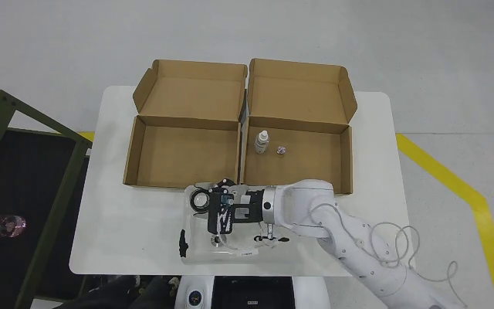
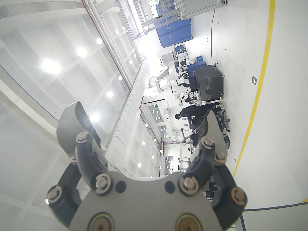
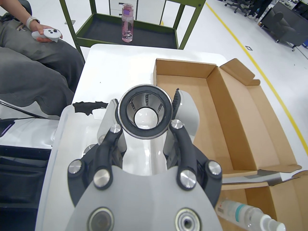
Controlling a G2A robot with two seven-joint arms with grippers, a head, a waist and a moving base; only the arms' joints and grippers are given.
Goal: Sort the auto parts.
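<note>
well, the right gripper (image 3: pixel 146 103) is clamped on the round bearing (image 3: pixel 145 90) above the clear tray (image 3: pixel 60 131), just beside a cardboard box (image 3: pixel 240 126). its smooth curved shell could slip from the pads in a fast swing. the left gripper (image 2: pixel 140 116) stands apart, holding nothing.

Your white table (image 1: pixel 116 224) is carrying a left cardboard box (image 1: pixel 185 158) and a right cardboard box (image 1: pixel 316 161) side by side at the far side, with a clear tray (image 1: pixel 202 253) lying near.
</note>
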